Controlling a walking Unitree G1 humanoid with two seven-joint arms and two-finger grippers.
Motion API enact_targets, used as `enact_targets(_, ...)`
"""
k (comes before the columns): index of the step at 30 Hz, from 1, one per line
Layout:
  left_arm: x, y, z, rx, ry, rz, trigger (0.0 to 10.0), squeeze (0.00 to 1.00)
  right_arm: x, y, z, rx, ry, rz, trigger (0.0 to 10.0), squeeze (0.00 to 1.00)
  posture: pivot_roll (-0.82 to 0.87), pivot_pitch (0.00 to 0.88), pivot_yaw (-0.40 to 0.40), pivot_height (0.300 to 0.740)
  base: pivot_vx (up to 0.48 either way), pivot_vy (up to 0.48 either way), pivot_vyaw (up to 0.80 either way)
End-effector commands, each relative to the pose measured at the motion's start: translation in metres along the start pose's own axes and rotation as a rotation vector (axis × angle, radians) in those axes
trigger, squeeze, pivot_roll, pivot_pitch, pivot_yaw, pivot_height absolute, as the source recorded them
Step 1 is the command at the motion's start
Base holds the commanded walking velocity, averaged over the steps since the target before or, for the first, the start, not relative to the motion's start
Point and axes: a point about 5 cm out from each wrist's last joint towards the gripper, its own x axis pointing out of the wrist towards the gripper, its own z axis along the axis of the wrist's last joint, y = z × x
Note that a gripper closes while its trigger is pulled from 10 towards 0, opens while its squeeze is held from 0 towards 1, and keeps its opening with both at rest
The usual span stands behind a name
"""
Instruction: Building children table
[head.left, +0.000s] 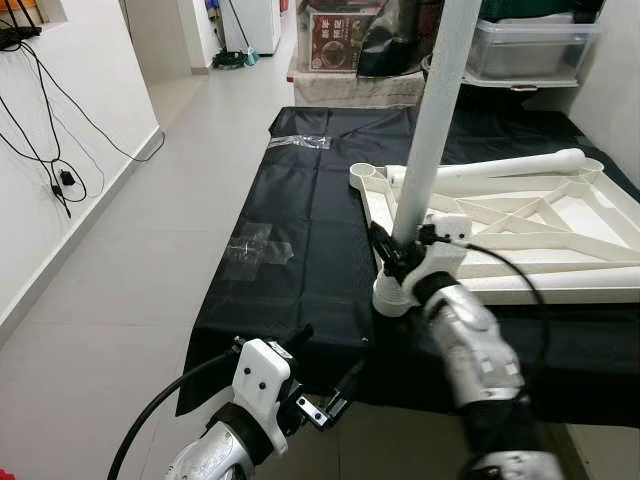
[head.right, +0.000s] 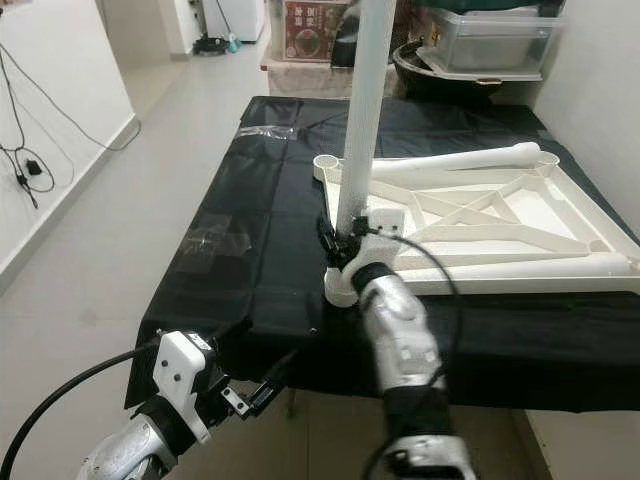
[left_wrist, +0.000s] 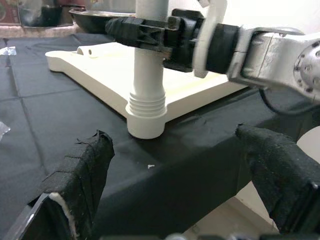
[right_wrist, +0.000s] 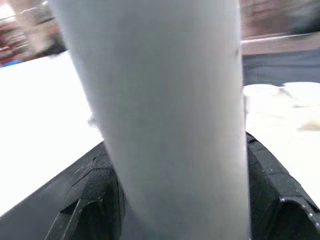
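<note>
Here the tabletop (head.left: 560, 215) lies upside down on a black cloth (head.left: 300, 250), its ribbed underside facing up so that the corner sockets open upward to take legs. At the tabletop's near-left corner a leg (head.left: 432, 130) stands upright in the socket (head.left: 392, 296), and the right gripper (head.left: 398, 252) is clenched on the leg just above that socket; the low grip probably keeps the long tube from swaying while it is turned or pressed home. From the left wrist camera the leg's threaded collar (left_wrist: 146, 104) is seen still showing above the socket rim, so the leg seems not fully seated, though how far it has to go is hard to judge. A second leg (head.left: 480, 172) lies flat across the tabletop's far side, beside the far-left socket (head.left: 366, 176), likely parked there within reach for a later corner. The left gripper (head.left: 318, 385) hovers in front of the tabletop, just above the cloth near its front edge, its fingers (left_wrist: 80, 167) spread apart and holding nothing; it points toward the socket, perhaps ready to steady the tabletop. Two strips of clear tape (head.left: 258, 250) sit on the cloth to the left of the tabletop, apparently holding the cloth down. The main risk seems to be the tabletop sliding on the cloth as the leg is twisted.
</note>
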Motion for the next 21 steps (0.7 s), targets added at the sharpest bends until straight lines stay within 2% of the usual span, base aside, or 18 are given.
enact_targets(1,0.0,0.0,-0.004,-0.005,0.01,-0.003,10.0,0.0,0.008,0.019,-0.005,0.043,0.044,0.212,10.0,0.0,0.08,0.078,0.0,0.74,0.0,0.0,0.0)
enact_targets(3,0.0,0.0,-0.004,-0.005,0.01,-0.003,10.0,0.0,0.008,0.019,-0.005,0.043,0.044,0.212,10.0,0.0,0.08,0.078,0.0,0.74,0.0,0.0,0.0)
enact_targets(4,0.001,0.0,-0.004,-0.006,0.01,-0.005,10.0,0.0,0.011,0.021,-0.004,0.025,0.063,0.291,10.0,0.0,0.08,0.075,0.0,0.74,0.0,0.0,0.0)
enact_targets(5,0.001,0.0,-0.004,-0.006,0.01,-0.005,10.0,0.0,0.011,0.021,-0.004,0.025,0.063,0.291,10.0,0.0,0.08,0.075,0.0,0.74,0.0,0.0,0.0)
enact_targets(7,0.001,-0.001,-0.004,-0.009,0.008,-0.006,10.0,0.0,0.018,0.031,-0.004,0.003,0.112,0.483,10.0,0.0,0.09,0.065,-0.008,0.74,0.0,0.0,0.0)
enact_targets(9,0.001,-0.001,-0.005,-0.012,0.007,-0.005,10.0,0.0,0.022,0.038,-0.005,-0.017,0.147,0.612,10.0,0.0,0.1,0.057,-0.017,0.74,0.0,0.0,0.0)
enact_targets(15,0.001,-0.002,-0.006,-0.015,0.006,-0.004,10.0,0.0,0.028,0.044,-0.006,-0.09,0.184,0.746,10.0,0.0,0.1,0.05,-0.022,0.74,0.0,0.0,0.0)
enact_targets(16,0.001,-0.002,-0.006,-0.014,0.006,-0.003,10.0,0.0,0.03,0.044,-0.005,-0.092,0.185,0.744,6.3,0.0,0.1,0.049,-0.022,0.74,0.0,0.0,0.0)
enact_targets(18,0.001,-0.002,-0.006,-0.014,0.006,-0.003,10.0,0.0,0.032,0.044,-0.004,-0.093,0.184,0.741,6.3,0.0,0.1,0.049,-0.022,0.74,0.0,0.0,0.0)
enact_targets(19,0.001,-0.002,-0.006,-0.014,0.006,-0.003,10.0,0.0,0.032,0.044,-0.003,-0.097,0.176,0.74,0.0,0.0,0.1,0.046,-0.023,0.74,0.0,0.0,0.0)
enact_targets(21,0.001,-0.002,-0.007,-0.014,0.006,-0.003,10.0,0.0,0.034,0.044,-0.002,-0.099,0.159,0.737,0.0,0.0,0.1,0.043,-0.022,0.74,0.0,0.0,0.0)
